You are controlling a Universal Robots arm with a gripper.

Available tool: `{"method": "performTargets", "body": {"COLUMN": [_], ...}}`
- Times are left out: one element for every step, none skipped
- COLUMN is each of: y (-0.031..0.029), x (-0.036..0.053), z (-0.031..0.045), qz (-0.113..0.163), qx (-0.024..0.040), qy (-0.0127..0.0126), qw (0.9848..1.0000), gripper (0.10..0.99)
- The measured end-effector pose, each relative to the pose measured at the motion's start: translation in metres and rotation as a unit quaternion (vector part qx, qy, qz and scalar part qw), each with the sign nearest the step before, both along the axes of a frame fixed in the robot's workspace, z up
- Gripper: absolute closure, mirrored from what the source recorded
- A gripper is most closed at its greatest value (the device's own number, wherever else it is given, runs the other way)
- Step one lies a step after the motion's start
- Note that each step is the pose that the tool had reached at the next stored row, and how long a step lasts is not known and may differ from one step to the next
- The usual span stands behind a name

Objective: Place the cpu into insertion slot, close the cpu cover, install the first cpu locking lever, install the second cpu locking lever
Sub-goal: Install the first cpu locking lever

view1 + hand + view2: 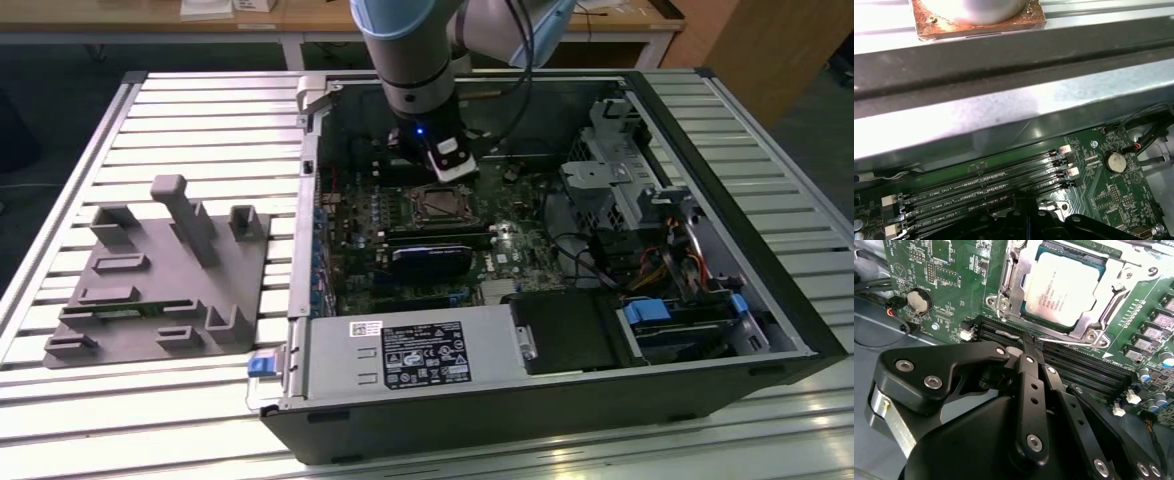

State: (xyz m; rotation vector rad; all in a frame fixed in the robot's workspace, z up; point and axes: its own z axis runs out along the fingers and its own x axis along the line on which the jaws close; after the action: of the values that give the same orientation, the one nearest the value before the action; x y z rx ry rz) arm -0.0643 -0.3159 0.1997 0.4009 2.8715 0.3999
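Observation:
The cpu lies flat in the insertion slot, grey metal top up. The silver cpu cover is down around it, framing the chip through its window. A thin silver locking lever runs along the socket's edge beside the memory slots. My gripper has its black fingers pressed together, and their tips meet the lever's end. The lever is not pinched between them. In the exterior view the gripper hangs inside the open computer case, just behind the socket. The first wrist view shows the gripper over the memory slots.
Black memory slots lie right beside the socket. A coin battery and small white connectors sit on the green board. The case wall rises close by. A grey fixture block stands on the slatted table at the exterior view's left.

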Motion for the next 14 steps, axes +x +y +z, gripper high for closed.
{"method": "performTargets", "body": {"y": [0.0, 0.0, 0.0, 0.0, 0.0, 0.0, 0.0, 0.0, 0.0, 0.0, -0.0001, -0.0001, -0.0001, -0.0002], "x": [0.0, 0.0, 0.0, 0.0, 0.0, 0.0, 0.0, 0.0, 0.0, 0.0, 0.0, 0.0, 0.0, 0.0], "z": [-0.0004, -0.0007, -0.0009, -0.0013, -0.0016, -0.002, -0.0024, -0.0028, -0.0032, -0.0035, -0.0039, -0.0042, -0.0047, -0.0052], "qz": [0.0, 0.0, 0.0, 0.0, 0.0, 0.0, 0.0, 0.0, 0.0, 0.0, 0.0, 0.0, 0.0, 0.0], "qx": [0.0, -0.0001, -0.0002, -0.0003, -0.0004, -0.0006, -0.0007, -0.0009, -0.001, -0.0012, -0.0014, -0.0016, -0.0017, -0.0018], "qy": [-0.0001, -0.0002, -0.0004, -0.0007, -0.001, -0.0014, -0.0017, -0.0019, -0.0022, -0.0023, -0.0025, -0.0027, -0.0029, -0.003], "qw": [1.0, 1.0, 1.0, 1.0, 1.0, 1.0, 1.0, 1.0, 1.0, 1.0, 1.0, 1.0, 1.0, 1.0], "gripper": [0.98, 0.98, 0.98, 0.98, 0.98, 0.98, 0.98, 0.98, 0.98, 0.98, 0.98, 0.98, 0.98, 0.98]}}
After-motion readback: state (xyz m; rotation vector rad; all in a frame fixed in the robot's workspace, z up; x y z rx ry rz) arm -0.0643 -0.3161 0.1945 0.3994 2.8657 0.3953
